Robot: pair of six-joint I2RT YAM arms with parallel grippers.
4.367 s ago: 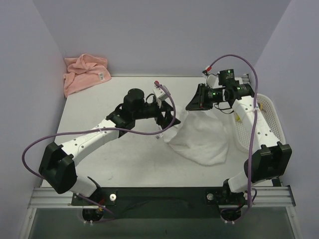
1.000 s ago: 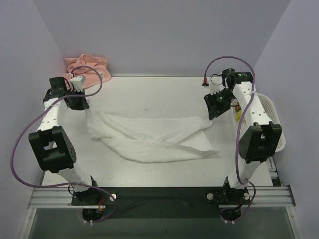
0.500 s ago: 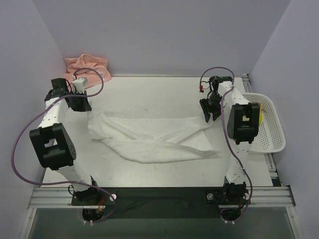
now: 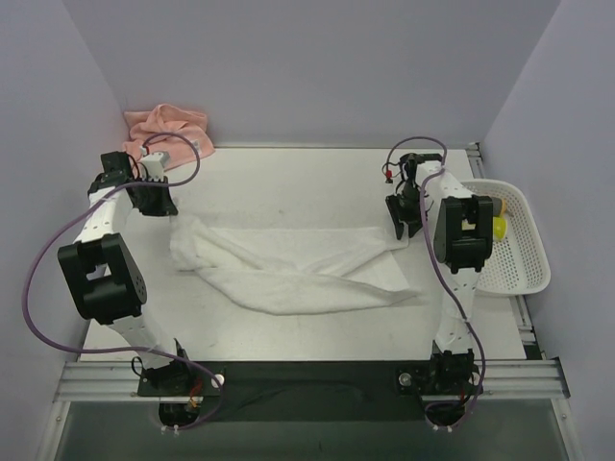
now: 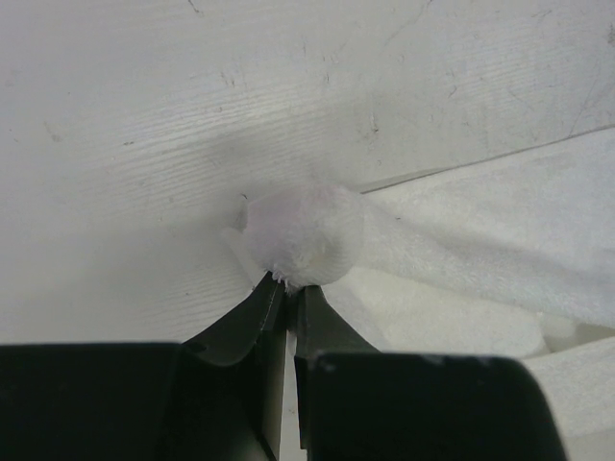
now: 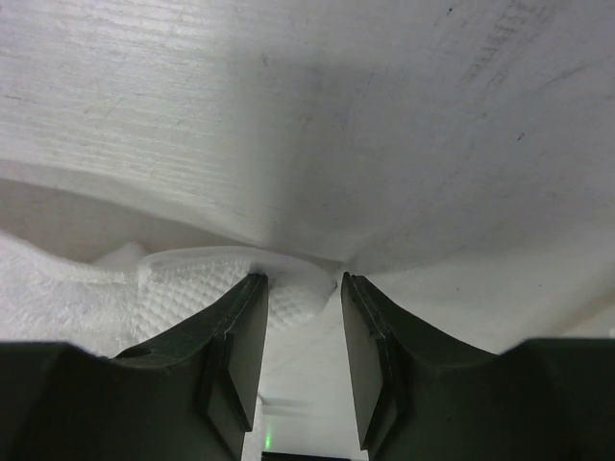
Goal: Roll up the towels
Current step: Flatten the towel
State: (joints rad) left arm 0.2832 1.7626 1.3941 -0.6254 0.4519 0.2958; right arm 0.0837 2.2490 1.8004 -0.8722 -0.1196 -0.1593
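Note:
The white towel (image 4: 288, 264) lies stretched out and creased across the table, left to right. My left gripper (image 4: 163, 206) is at its far left corner and shut on a bunched bit of the cloth (image 5: 306, 233); in the left wrist view the left gripper (image 5: 286, 286) has its jaws pressed together under that bunch. My right gripper (image 4: 402, 229) is at the far right corner. In the right wrist view the right gripper (image 6: 298, 283) is open, with the thin towel corner (image 6: 293, 279) lying between its tips, unpinched. The salmon-pink towel (image 4: 165, 130) sits crumpled in the back left corner.
A white mesh basket (image 4: 524, 240) stands off the table's right edge with something yellow (image 4: 500, 227) inside. Purple cables loop above both arms. Walls close in the table at the back and both sides.
The towel, bunched mid-table before, now lies stretched between the arms. In the last second the right arm turned and its gripper edged left onto the towel corner. The left gripper kept its grip.

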